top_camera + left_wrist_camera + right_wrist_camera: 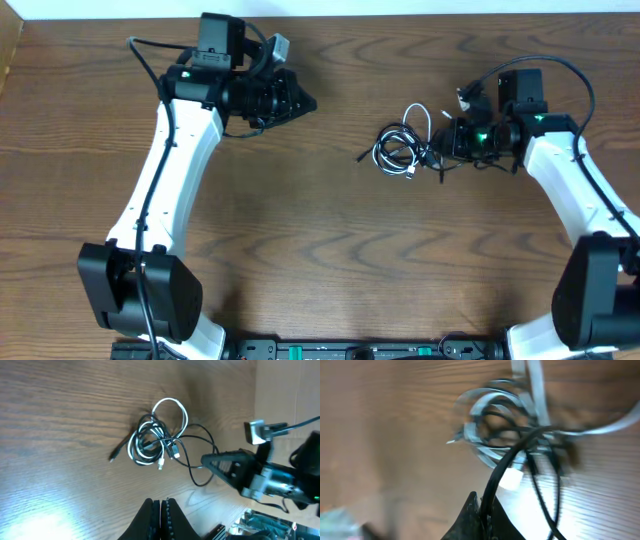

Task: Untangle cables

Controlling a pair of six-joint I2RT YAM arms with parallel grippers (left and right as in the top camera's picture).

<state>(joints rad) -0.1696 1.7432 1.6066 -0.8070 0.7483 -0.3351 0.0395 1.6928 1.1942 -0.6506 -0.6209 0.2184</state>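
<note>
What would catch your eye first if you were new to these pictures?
The white cable and black cable lie knotted together right of centre. The right gripper pinches the black cable at the knot's edge; the left gripper hangs shut, well apart.

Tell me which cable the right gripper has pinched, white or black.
The black cable: it runs straight down into the shut right gripper. The white cable lies coiled beyond the gripper, not between its fingers.
</note>
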